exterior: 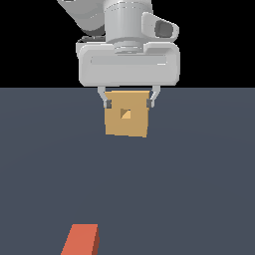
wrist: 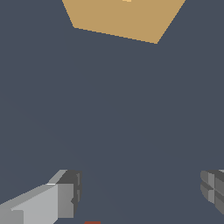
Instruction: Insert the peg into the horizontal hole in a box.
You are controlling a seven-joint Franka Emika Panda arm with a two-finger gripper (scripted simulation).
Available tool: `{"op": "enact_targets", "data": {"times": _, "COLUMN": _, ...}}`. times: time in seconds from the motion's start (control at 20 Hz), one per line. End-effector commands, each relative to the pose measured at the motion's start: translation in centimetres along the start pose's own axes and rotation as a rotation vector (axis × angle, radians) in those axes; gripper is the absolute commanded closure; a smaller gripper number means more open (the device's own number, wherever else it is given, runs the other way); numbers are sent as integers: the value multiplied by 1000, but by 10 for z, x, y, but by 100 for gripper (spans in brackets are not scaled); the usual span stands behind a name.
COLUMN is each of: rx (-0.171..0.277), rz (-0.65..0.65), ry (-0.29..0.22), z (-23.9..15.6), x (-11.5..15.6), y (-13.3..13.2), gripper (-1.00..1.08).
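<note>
The tan box (exterior: 126,122) stands on the dark floor with its square hole (exterior: 126,114) facing the exterior camera. My gripper (exterior: 128,103) hangs open and empty. Its fingers (exterior: 106,102) overlap the box's upper corners in the exterior view. In the wrist view the box (wrist: 122,17) lies well away from the fingertips (wrist: 70,192), and the gripper (wrist: 140,190) has only bare floor between its widely spread fingers. The orange-red peg (exterior: 82,240) lies on the floor at the exterior view's bottom edge, far from the gripper. Only a sliver of the peg (wrist: 92,222) shows in the wrist view.
A flat dark grey-blue floor (exterior: 199,189) stretches between the box and the peg. The white arm (exterior: 127,30) rises above the gripper against a black background.
</note>
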State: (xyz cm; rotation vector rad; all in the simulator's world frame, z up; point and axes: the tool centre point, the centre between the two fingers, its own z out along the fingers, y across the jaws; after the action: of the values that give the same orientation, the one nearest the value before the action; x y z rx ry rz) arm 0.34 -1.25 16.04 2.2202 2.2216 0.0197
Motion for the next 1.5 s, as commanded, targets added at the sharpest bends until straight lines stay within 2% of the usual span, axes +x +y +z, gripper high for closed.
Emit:
{"op": "enact_targets", "data": {"times": 0.0, "rx": 0, "rz": 0, "ry": 0, "z": 0, "x": 0, "y": 0, "gripper": -92}}
{"op": "enact_targets", "data": {"times": 0.3, "rx": 0, "rz": 0, "ry": 0, "z": 4, "x": -14, "y": -3, "gripper": -92}}
{"op": "enact_targets", "data": {"times": 0.6, "rx": 2, "rz": -1, "ry": -2, "z": 16, "x": -53, "y": -12, "gripper": -92}}
{"op": "enact_targets", "data": {"times": 1.45, "rx": 8, "rz": -3, "ry": -7, "z": 74, "x": -249, "y": -51, "gripper": -92}}
